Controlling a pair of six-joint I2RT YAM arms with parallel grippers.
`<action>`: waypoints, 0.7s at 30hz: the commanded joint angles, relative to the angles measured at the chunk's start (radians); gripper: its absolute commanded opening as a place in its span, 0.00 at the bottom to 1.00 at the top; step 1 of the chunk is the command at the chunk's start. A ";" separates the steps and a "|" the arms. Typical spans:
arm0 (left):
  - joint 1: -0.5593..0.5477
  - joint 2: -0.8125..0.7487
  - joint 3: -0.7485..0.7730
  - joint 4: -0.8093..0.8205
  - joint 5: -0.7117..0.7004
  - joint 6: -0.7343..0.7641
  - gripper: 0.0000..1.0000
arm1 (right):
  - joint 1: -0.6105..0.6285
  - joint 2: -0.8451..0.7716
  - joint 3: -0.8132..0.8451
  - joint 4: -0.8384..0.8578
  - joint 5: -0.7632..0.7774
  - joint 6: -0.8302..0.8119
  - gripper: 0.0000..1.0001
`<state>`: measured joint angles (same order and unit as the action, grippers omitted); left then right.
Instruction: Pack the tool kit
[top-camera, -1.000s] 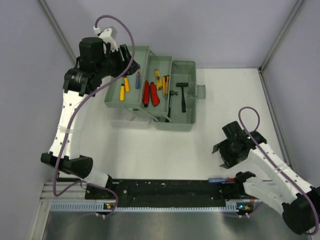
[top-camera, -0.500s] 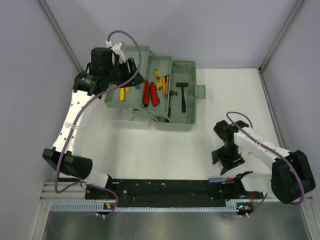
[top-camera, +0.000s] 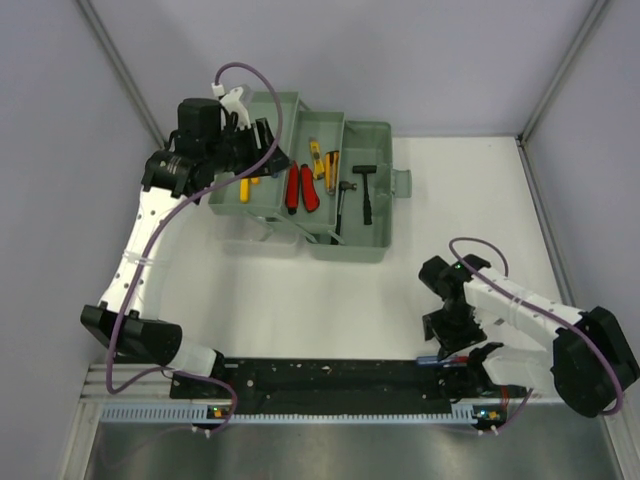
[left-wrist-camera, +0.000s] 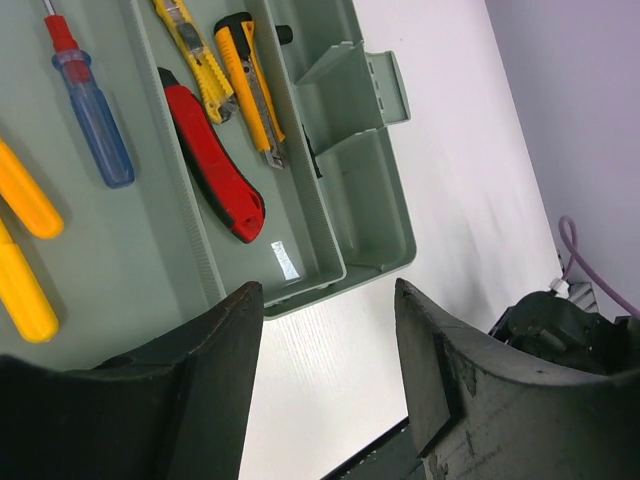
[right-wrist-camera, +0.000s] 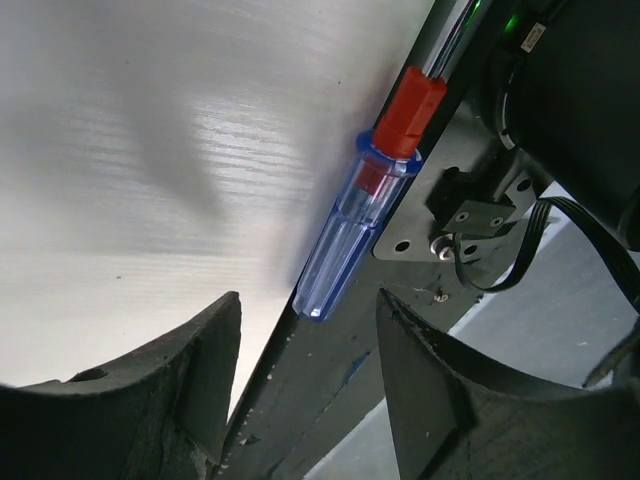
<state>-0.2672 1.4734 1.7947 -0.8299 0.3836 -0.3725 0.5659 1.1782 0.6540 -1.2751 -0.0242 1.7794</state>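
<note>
From above, the left gripper (top-camera: 258, 150) hides the toolbox's (top-camera: 350, 245) upper-left tray, and the right gripper (top-camera: 447, 332), lower right, half-covers a blue screwdriver (top-camera: 432, 359). In the left wrist view the jaws are wide and empty, with yellow handles (left-wrist-camera: 25, 200) cut off at the left edge. In the right wrist view the jaws are wide over the screwdriver, whose tip is out of frame.

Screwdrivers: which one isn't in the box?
The blue screwdriver at the table's near edge, under the right gripper. The second blue screwdriver and the yellow screwdrivers lie in the toolbox.
</note>
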 joint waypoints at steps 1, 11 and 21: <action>0.000 -0.044 -0.026 0.045 0.028 0.004 0.59 | 0.055 0.008 -0.033 0.028 -0.006 0.109 0.55; 0.000 -0.050 -0.034 0.038 0.021 0.015 0.59 | 0.127 -0.012 -0.132 0.167 0.017 0.186 0.45; 0.000 -0.050 -0.029 0.034 0.026 0.012 0.59 | 0.134 -0.040 -0.113 0.189 0.101 0.150 0.00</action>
<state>-0.2672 1.4620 1.7576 -0.8303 0.3965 -0.3679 0.6865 1.1454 0.5243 -1.1648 -0.0456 1.9331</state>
